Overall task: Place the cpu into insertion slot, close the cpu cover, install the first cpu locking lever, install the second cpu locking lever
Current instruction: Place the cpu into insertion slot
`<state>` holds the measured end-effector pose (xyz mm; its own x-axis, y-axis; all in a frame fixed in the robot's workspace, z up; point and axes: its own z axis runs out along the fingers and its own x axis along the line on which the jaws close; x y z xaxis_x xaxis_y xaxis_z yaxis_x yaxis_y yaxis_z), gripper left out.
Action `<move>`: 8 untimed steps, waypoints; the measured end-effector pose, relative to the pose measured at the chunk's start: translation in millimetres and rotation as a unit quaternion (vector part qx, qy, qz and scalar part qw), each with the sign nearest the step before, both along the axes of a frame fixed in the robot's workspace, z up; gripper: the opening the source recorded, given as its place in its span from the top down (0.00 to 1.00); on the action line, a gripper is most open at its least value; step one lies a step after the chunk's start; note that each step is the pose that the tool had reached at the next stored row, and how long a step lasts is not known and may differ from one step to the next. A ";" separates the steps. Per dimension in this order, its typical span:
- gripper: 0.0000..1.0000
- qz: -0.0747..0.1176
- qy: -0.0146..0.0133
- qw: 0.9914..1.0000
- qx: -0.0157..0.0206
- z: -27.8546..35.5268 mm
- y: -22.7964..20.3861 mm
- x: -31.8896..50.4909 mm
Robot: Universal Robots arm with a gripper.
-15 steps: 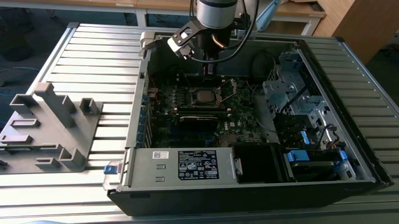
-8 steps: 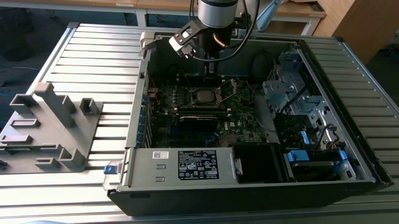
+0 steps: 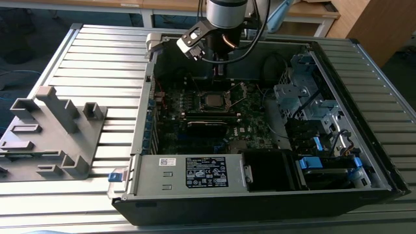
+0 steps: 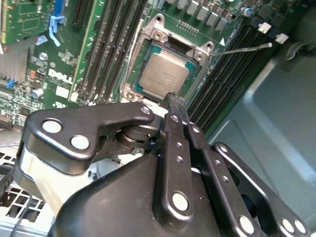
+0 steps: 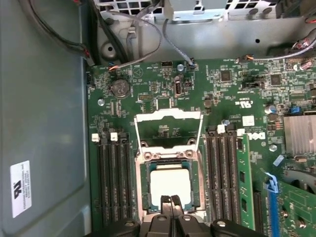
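Your gripper [image 5: 170,199], fingers pressed together, hovers at the seated cpu [image 5: 170,182]; the open cover [image 5: 168,129] looks thin and stiff, so nudge its free edge.

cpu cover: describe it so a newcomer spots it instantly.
In the open computer case, on the green motherboard, look between the two banks of black memory slots. The cpu cover is the silvery frame swung open beside the seated cpu; unlike the solid cpu, board shows through its square opening.
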<state>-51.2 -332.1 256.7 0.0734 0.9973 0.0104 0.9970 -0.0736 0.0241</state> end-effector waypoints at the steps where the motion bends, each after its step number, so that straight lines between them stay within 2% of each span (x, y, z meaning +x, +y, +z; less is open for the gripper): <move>1: 0.89 0.000 0.000 1.000 0.000 -0.9 0.6 0.0; 5: 0.89 0.004 0.000 1.000 0.000 -5.7 1.0 0.6; 8: 0.89 0.007 0.000 1.000 0.000 -6.3 1.0 0.6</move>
<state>-50.6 -331.1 250.5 0.0593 0.9982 0.0101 0.9979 -0.0595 0.0240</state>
